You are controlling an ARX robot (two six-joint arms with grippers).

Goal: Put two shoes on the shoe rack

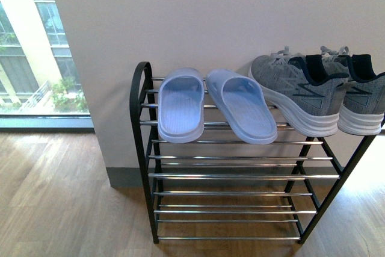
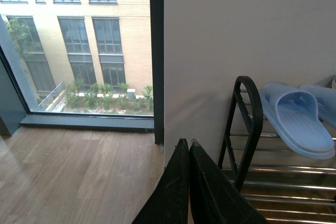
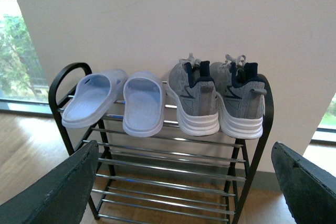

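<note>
The shoe rack (image 1: 144,148) stands against a pale wall (image 1: 210,16) on a wooden floor (image 1: 54,197), beside a tall window (image 1: 30,46) that looks out on a brick building. All four shoes sit on its top tier, toes toward the wall and heels hanging a little over the front bars. The two light-blue slides (image 1: 181,105) lie side by side at the left end, just about touching near the toes and splaying apart at the heels. The two grey sneakers (image 1: 298,91) take the right end, pressed close together, the nearer one just beside the right-hand slide; the outer sneaker is cut off at the edge of the front view, though the right wrist view shows it whole, by the rack's right arch. The three lower tiers show only bare chrome bars. The left tool (image 2: 188,153) hangs off to the rack's left with its dark fingers (image 2: 176,192) pressed together, holding nothing. The right tool (image 3: 184,182) faces the rack with its fingers (image 3: 58,190) spread wide at either side of the picture, nothing between them; how far back it stands I can't really judge.
</note>
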